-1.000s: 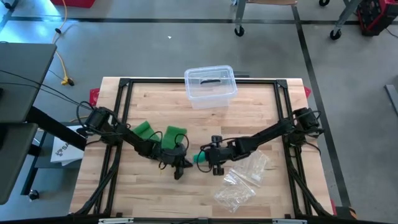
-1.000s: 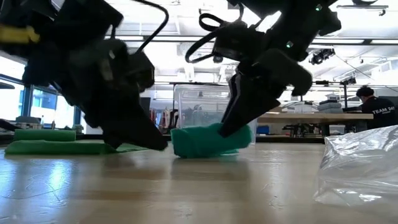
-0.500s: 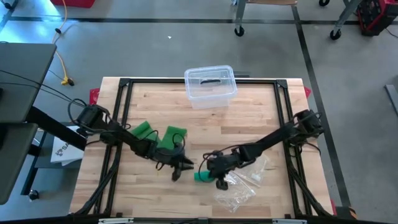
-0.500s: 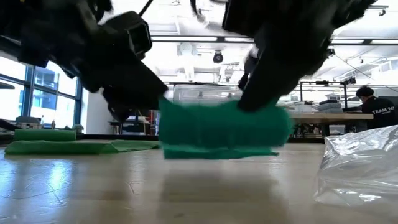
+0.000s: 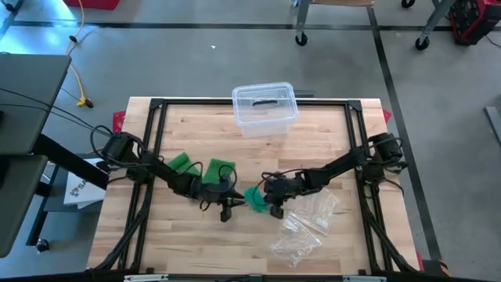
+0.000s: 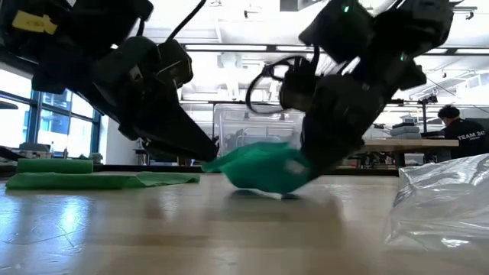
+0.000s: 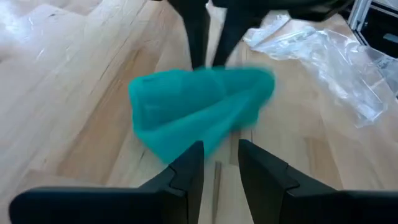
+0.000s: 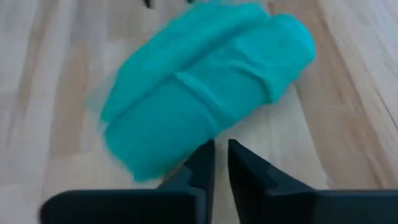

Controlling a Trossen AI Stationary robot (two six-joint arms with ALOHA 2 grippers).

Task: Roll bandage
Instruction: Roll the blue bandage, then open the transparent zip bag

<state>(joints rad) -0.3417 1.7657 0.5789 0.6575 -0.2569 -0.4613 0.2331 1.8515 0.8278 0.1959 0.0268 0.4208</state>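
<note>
A teal bandage point(image 5: 254, 197), loosely rolled and wider at one end, lies mid-table between my two grippers; it also shows as a teal lump in the low view point(image 6: 260, 168). My right gripper point(image 5: 266, 204) comes at it from the table's right and is almost shut at its edge point(image 8: 221, 149). From the left, my left gripper point(image 5: 228, 209) stands open with its tips at the bandage's loose flap point(image 7: 221, 155). Nothing but wood shows between the left fingers. My right gripper meets the bandage's edge at the right end of the roll point(image 8: 186, 158), fingers slanting down from the table's right. The narrow gap between the fingertips point(image 8: 205, 155) hides how much cloth is pinched. The bandage sits tilted, its underside at the table. Whether my left gripper touches the flap point(image 7: 180, 146), I cannot tell.
Two green bandage pieces point(image 5: 182, 163) point(image 5: 219, 168) lie behind the left arm. A clear lidded box point(image 5: 264, 108) stands at the far edge. Crumpled clear plastic bags point(image 5: 305, 227) lie near the right gripper, toward the near edge.
My right gripper carried the teal bandage toward the table's near edge, then back toward the far edge, rolling its wrist. The bandage is back beside the left gripper's tips, tilted and looser in shape than the level roll it was a second ago.
</note>
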